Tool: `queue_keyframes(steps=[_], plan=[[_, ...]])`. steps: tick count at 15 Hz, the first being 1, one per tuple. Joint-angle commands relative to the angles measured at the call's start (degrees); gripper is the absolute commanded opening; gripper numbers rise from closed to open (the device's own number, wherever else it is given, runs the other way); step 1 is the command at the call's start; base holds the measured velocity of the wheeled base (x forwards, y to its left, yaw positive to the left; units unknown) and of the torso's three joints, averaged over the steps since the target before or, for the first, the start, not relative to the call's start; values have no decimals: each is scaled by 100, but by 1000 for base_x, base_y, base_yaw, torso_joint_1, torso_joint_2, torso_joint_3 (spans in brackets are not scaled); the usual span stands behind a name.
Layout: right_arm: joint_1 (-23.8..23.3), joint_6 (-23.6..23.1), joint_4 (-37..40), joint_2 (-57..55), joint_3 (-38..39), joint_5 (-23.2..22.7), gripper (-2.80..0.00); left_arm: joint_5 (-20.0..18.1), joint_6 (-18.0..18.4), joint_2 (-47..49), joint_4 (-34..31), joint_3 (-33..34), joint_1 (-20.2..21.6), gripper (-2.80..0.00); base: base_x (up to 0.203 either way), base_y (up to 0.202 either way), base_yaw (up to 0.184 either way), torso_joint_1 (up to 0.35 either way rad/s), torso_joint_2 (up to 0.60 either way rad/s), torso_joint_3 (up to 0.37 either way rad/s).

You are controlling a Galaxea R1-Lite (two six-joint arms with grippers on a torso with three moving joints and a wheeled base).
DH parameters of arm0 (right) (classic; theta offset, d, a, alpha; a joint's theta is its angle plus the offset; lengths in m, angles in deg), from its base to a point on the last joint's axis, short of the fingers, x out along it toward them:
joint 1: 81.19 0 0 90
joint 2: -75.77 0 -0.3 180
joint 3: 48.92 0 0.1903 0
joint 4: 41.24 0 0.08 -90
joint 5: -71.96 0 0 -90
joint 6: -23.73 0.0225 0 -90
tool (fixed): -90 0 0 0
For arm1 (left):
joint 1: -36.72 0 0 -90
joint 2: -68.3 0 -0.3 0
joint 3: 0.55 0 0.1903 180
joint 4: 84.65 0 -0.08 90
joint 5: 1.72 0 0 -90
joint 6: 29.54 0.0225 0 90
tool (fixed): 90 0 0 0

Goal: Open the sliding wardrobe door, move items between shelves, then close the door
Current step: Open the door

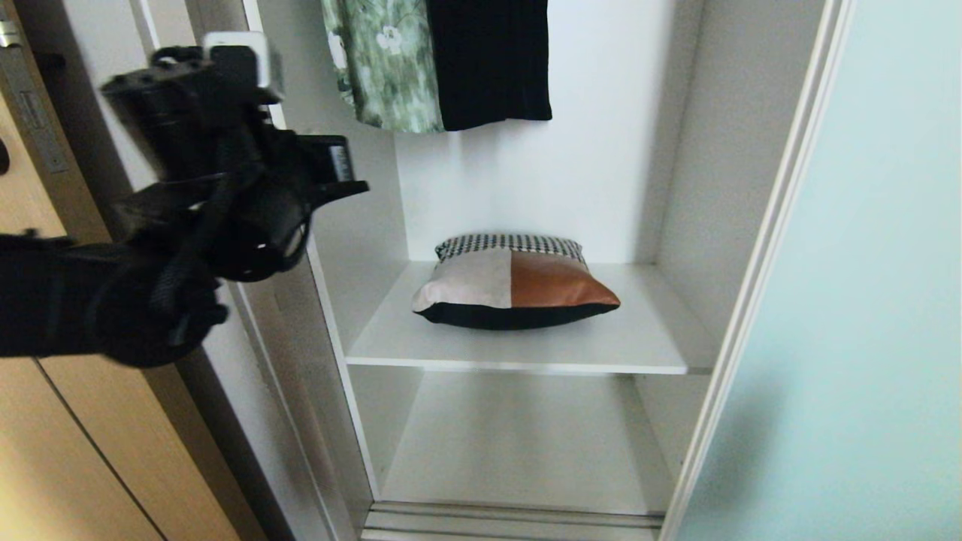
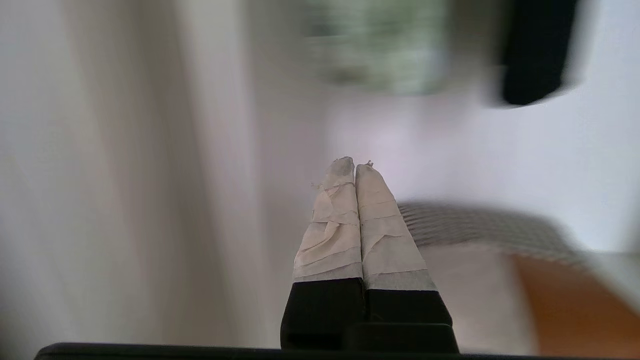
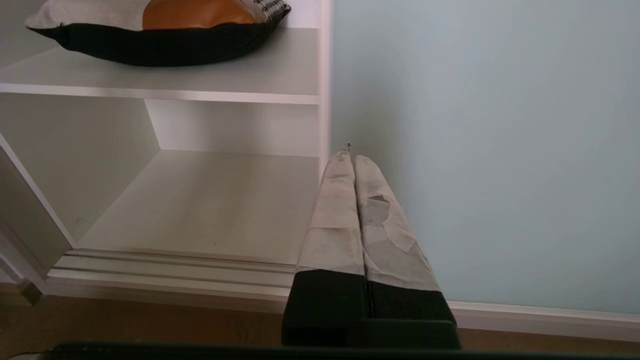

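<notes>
The sliding wardrobe door (image 1: pixel 864 300) of pale aqua glass stands slid to the right, leaving the white compartments uncovered. A square cushion (image 1: pixel 515 282) with a houndstooth band and beige and rust patches lies flat on the upper shelf (image 1: pixel 646 342); the lower shelf (image 1: pixel 526 451) is bare. My left arm (image 1: pixel 225 188) is raised at the wardrobe's left edge, above and left of the cushion. The left gripper (image 2: pixel 355 167) is shut on nothing and points about level into the wardrobe. Low down, the right gripper (image 3: pixel 350 157) is shut and empty, beside the door's (image 3: pixel 475 150) left edge.
A green floral garment (image 1: pixel 383 68) and a black one (image 1: pixel 492 60) hang above the cushion. A tan wooden door (image 1: pixel 75 451) stands at the left. The ridged floor track (image 1: pixel 511 518) runs along the wardrobe's bottom, with wooden floor (image 3: pixel 150 325) before it.
</notes>
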Motion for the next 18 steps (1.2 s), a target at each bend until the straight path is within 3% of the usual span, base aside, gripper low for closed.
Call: queue_keyframes(steps=[1,5,7,11,13,15,18], plan=[[1,2,1,-7,9,-1,-280,46,-76,-2317,-1,1710,446,-280,0,0,0,0,0,0],[1,2,-4,-7,9,-1,-280,82,-244,-4969,-382,4003,914,-280,0,0,0,0,0,0],[1,2,2,-7,9,-1,-280,90,-304,-6099,-886,4565,1197,-280,0,0,0,0,0,0],[1,2,-4,-7,9,-1,-280,-140,-571,-7939,-2684,5443,1593,-280,0,0,0,0,0,0],[1,2,3,-7,9,-1,-280,-526,-1041,-8092,-3042,6051,1664,-280,0,0,0,0,0,0],[1,2,-4,-7,9,-1,-280,-1231,-1119,-8092,-3104,6342,1683,-280,0,0,0,0,0,0],[1,2,1,-7,9,-1,-280,-1184,-1056,-8279,-3307,6361,1838,-280,0,0,0,0,0,0]])
